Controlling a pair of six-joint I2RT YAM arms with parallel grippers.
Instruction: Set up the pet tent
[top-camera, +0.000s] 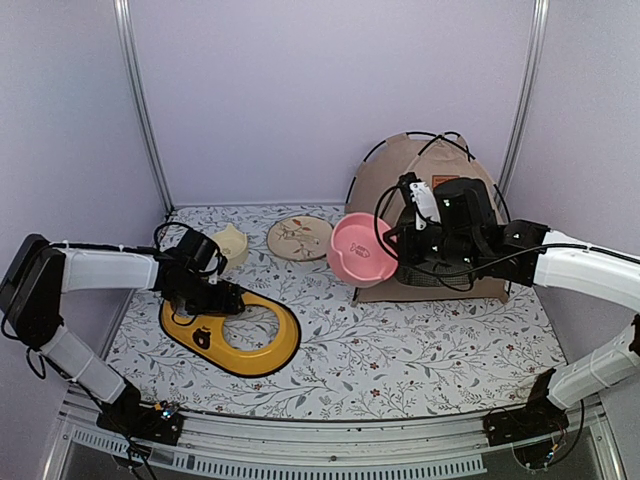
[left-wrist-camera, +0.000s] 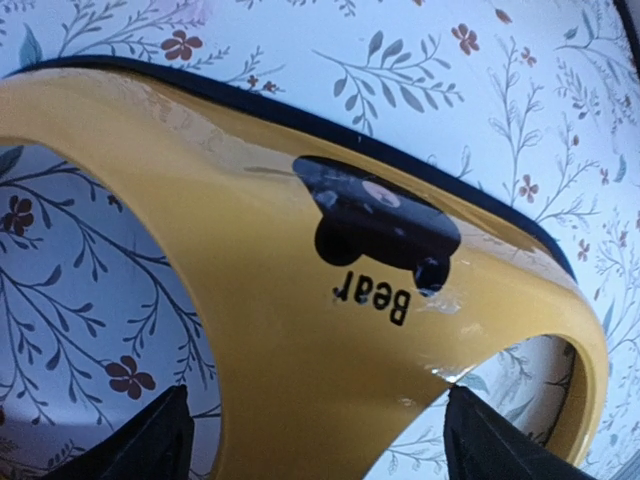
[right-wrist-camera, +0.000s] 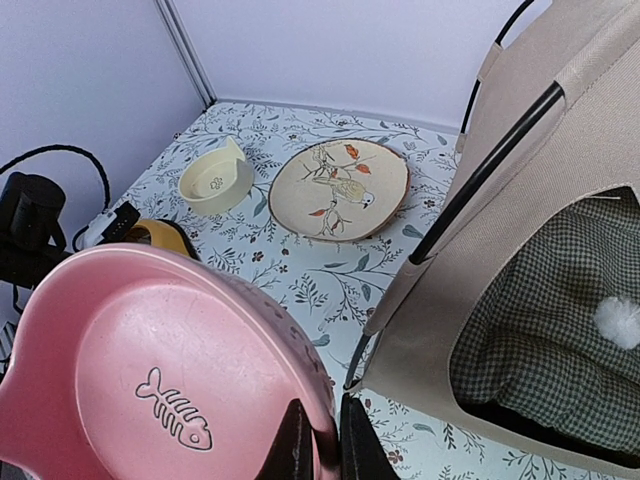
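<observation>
Right gripper (right-wrist-camera: 318, 440): clamped on pink bowl (right-wrist-camera: 150, 380) rim | pet tent (right-wrist-camera: 560, 150): upright, just beside, to its right

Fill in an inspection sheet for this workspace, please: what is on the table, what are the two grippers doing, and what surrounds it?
Surface: table covered by a floral cloth.
Job's things: pet tent stands upright at the back right, with a checked cushion inside and a white pompom at its opening.
Clutter: pink bowl, yellow ring, cream bowl, bird plate.
Grippers: left gripper open, straddling the yellow ring's band; right gripper shut on the pink bowl's rim, in front of the tent.
Cables: black cables loop at both wrists.
Surroundings: plain pale walls, metal frame posts.
</observation>
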